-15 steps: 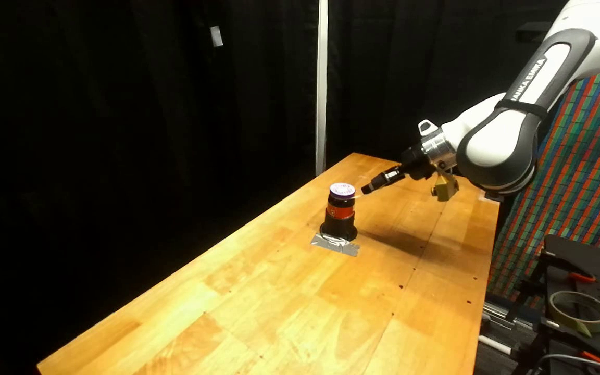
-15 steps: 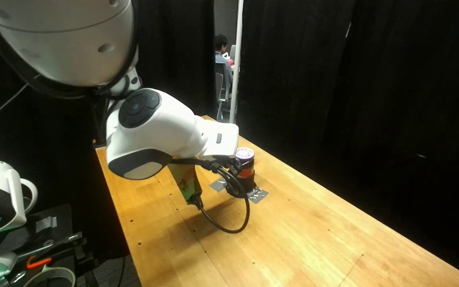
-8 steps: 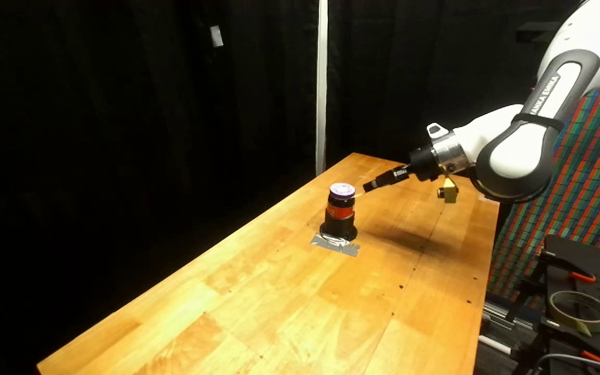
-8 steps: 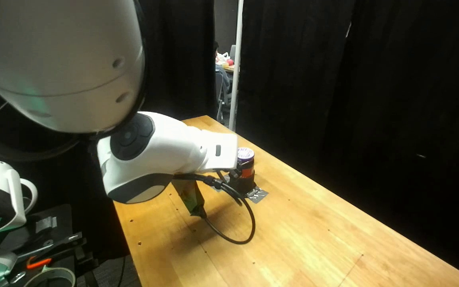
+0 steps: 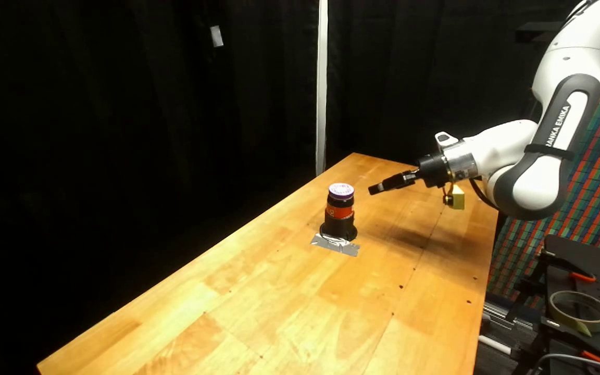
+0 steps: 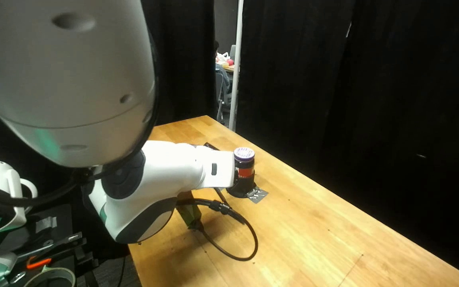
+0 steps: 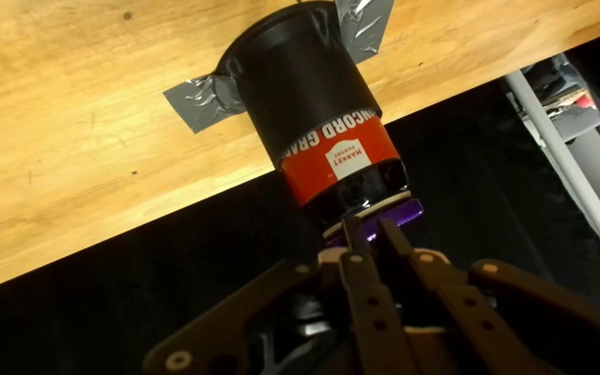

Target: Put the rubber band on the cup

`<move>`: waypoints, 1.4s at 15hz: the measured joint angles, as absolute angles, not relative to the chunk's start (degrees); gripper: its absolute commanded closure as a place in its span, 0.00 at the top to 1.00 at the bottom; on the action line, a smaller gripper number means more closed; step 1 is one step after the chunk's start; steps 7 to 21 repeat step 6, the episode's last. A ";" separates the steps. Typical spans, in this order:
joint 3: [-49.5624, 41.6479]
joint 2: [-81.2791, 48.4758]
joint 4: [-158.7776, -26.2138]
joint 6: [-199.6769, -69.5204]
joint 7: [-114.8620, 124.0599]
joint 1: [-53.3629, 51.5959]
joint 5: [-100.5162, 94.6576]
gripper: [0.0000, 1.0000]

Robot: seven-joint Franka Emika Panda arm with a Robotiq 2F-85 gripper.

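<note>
The cup, a dark jar with an orange-red label and purple lid in a black holder, stands upright on the table in both exterior views (image 5: 340, 211) (image 6: 246, 172). It fills the middle of the wrist view (image 7: 331, 151). The tan rubber band (image 7: 383, 205) lies around the jar's neck just under the lid; its far side is hidden. My gripper (image 5: 374, 190) is beside the lid, apart from it, at about lid height. In the wrist view its fingertips (image 7: 369, 224) are a small gap apart with nothing between them. The arm hides the fingers in an exterior view.
Grey tape (image 7: 203, 101) fixes the holder to the wooden table (image 5: 300, 302). Black curtains surround the table's back side. A side cart (image 5: 581, 250) with a tape roll (image 5: 578, 312) stands beside the table. A cable loop (image 6: 249, 239) hangs from the wrist.
My gripper has drawn back from the jar, and the arm has lowered. The thin pale strand between fingertips and jar neck no longer shows; the band has been let go.
</note>
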State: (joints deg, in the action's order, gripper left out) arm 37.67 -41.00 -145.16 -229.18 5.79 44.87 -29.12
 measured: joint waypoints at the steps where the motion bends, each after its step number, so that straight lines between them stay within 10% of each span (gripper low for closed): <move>1: 36.03 -40.84 -144.98 -230.17 7.08 43.64 -30.44 0.55; 3: 32.66 -40.39 -144.49 -232.25 9.22 40.81 -32.44 0.70; 4: 30.92 -40.05 -144.21 -232.98 10.41 39.17 -33.17 0.52; 6: 28.04 -39.33 -143.63 -233.13 13.14 36.23 -34.31 0.68; 21: 28.04 -39.33 -143.63 -233.13 13.14 36.23 -34.31 0.68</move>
